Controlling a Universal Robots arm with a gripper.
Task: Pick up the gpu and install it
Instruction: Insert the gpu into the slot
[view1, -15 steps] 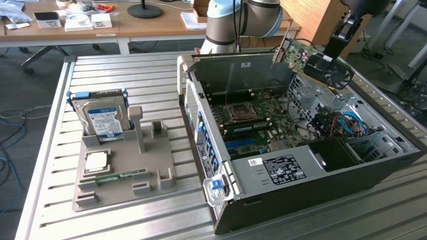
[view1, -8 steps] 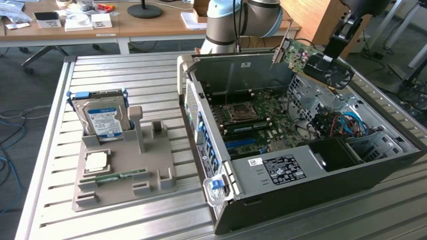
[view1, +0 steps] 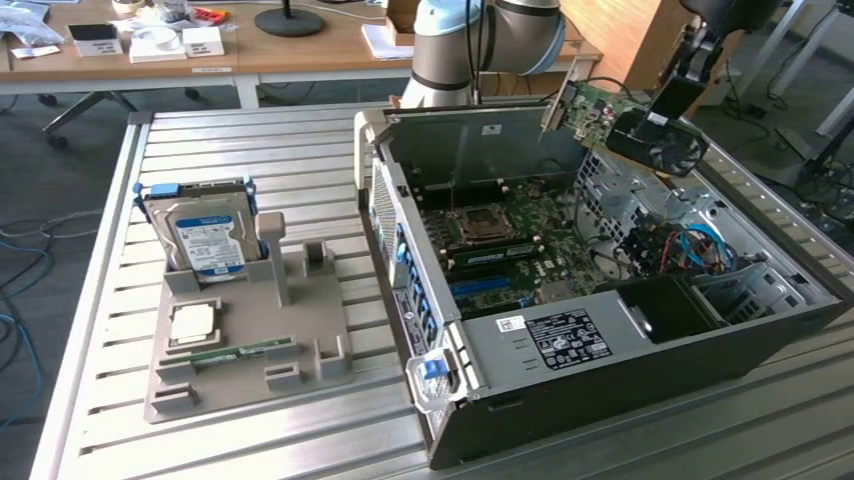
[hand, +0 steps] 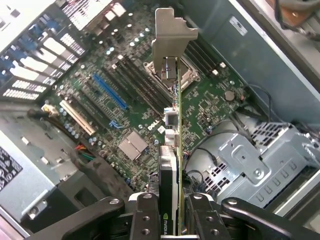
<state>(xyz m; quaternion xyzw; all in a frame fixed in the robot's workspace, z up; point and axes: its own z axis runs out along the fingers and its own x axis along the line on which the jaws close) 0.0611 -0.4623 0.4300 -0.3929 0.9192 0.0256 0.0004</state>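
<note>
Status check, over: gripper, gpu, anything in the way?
Gripper shut on gpu. Gpu held edge-down above motherboard, not seated. Cables bunched beside the board, near the drive cage.

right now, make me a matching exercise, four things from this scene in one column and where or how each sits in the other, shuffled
Things:
1. gpu
2. hard drive
3. memory stick
4. computer case

States:
a. resting on its long edge in the grey holder
b. side open, motherboard showing
c. clamped in the gripper, above the open case
d. standing upright in the grey holder

Pairs: 1-c, 2-d, 3-a, 4-b
</note>
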